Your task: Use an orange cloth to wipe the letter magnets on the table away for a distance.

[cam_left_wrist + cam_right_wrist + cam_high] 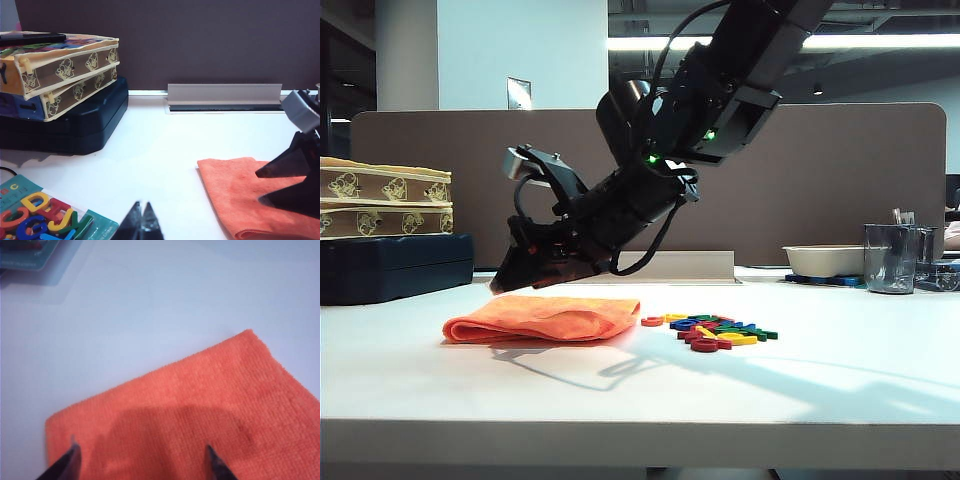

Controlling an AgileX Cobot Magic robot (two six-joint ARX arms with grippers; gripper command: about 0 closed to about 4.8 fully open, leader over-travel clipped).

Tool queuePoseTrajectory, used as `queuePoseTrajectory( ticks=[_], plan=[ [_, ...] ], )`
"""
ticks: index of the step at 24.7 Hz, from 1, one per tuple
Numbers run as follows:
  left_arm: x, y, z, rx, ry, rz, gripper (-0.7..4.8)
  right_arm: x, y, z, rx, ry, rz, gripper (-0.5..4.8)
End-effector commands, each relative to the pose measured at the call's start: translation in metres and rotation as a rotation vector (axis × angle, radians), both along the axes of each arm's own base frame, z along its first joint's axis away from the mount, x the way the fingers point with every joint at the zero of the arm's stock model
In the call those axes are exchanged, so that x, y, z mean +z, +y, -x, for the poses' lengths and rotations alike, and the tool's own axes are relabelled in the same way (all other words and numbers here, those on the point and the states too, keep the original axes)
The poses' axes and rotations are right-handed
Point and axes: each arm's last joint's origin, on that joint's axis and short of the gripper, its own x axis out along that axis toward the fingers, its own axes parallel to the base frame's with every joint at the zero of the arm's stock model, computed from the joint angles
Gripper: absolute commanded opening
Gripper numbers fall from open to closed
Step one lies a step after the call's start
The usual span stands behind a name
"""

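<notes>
Right gripper open — over orange cloth.

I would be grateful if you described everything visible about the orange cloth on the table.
The orange cloth is a bright orange, fuzzy microfibre towel, folded into a flat, slightly rumpled pad. It lies on the white table, just left of the letter magnets and apart from them in the exterior view. The right end effector hangs just above it with jaws partly open, casting a shadow on the fabric; no contact is visible. The left end effector, jaws together, is away from it.
</notes>
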Motion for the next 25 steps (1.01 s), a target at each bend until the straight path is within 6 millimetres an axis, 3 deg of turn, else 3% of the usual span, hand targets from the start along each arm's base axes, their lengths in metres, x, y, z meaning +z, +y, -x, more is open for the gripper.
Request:
queuePoseTrajectory(
  ticks=[1, 18, 22, 25],
  plan=[
    [0.003, 0.0, 0.0, 0.0, -0.015, -0.005, -0.06, -0.002, -0.001, -0.001, -0.017, -0.007, 0.034, 3.13],
    [0.003, 0.0, 0.0, 0.0, -0.015, -0.005, -0.06, -0.013, -0.011, -0.003, -0.102, -0.011, 0.172, 3.01],
    [0.003, 0.0, 0.0, 0.0, -0.015, -0.005, -0.06, -0.013, -0.013, -0.005, -0.111, -0.011, 0.177, 2.18],
    [0.003, 0.0, 0.0, 0.0, -0.015, -0.005, -0.06, -0.014, -0.016, -0.005, -0.126, 0.0, 0.199, 2.07]
  ],
)
